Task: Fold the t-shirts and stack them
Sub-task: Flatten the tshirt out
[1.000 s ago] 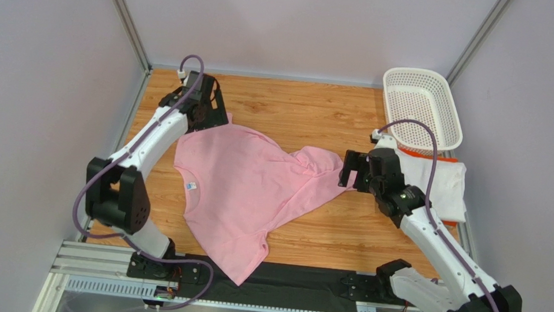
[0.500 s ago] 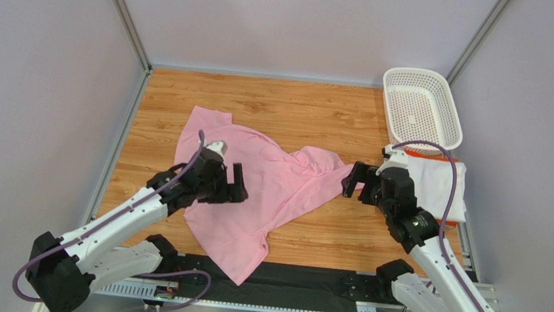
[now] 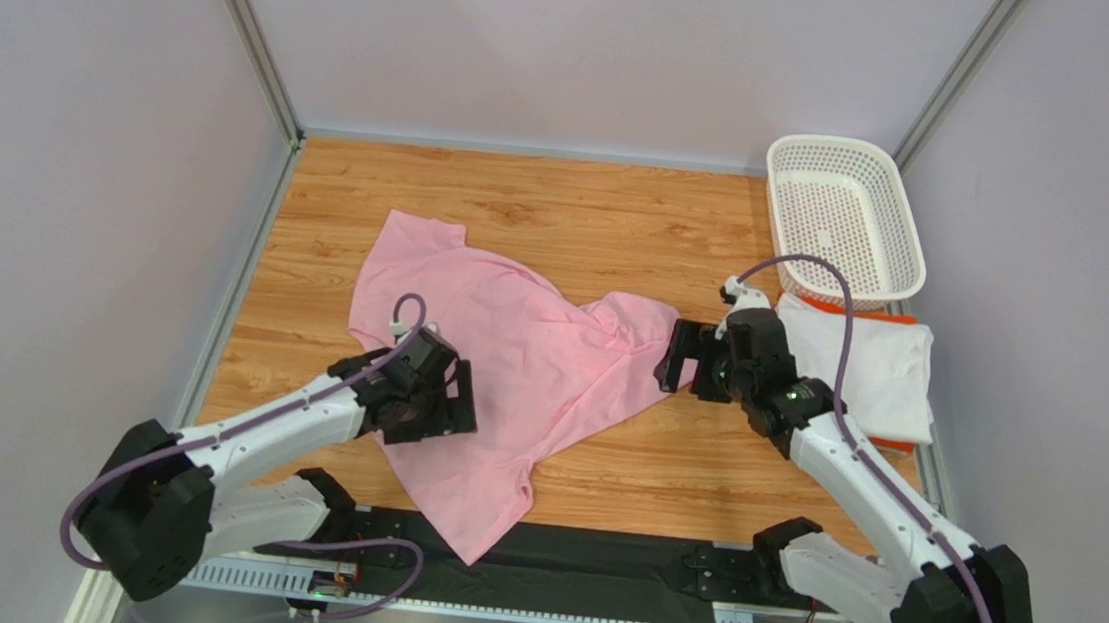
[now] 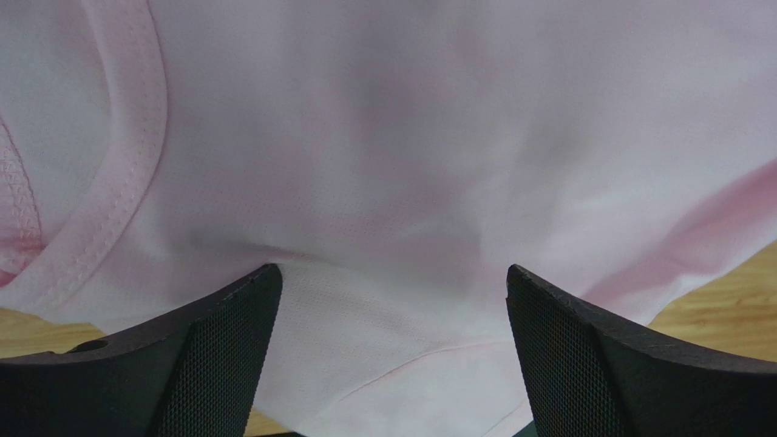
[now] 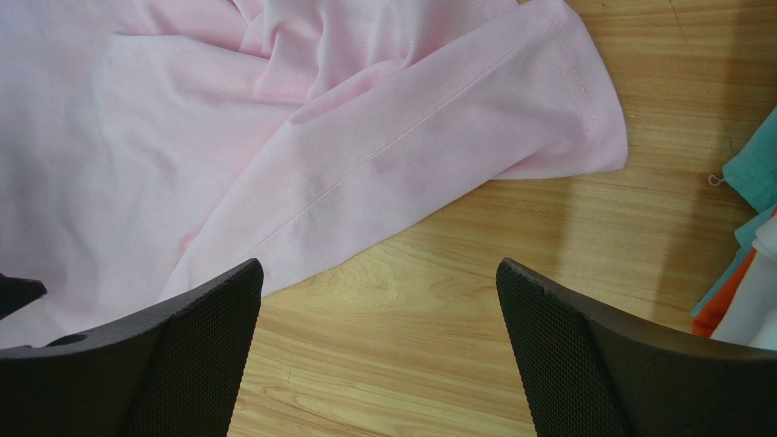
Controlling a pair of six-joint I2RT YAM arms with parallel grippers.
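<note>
The light pink t-shirt [image 3: 512,353] lies spread and rumpled across the middle of the wooden table, one corner hanging over the near edge. My left gripper [image 3: 435,399] is open and hovers over its near left part by the collar; the left wrist view shows the pink cloth [image 4: 392,164] filling the frame between the fingers. My right gripper [image 3: 682,356] is open just above the shirt's bottom hem, bare wood between its fingers. The white t-shirt with orange trim [image 3: 872,370] lies folded at the right, behind my right arm.
A white perforated basket [image 3: 844,214] stands at the back right corner, touching the white shirt's far edge. A black strip [image 3: 615,558] runs along the table's near edge. Grey walls enclose the table on three sides.
My left arm swung from the shirt's far left corner down to its near left part. My right gripper shifted slightly left, towards the pink shirt's hem.
</note>
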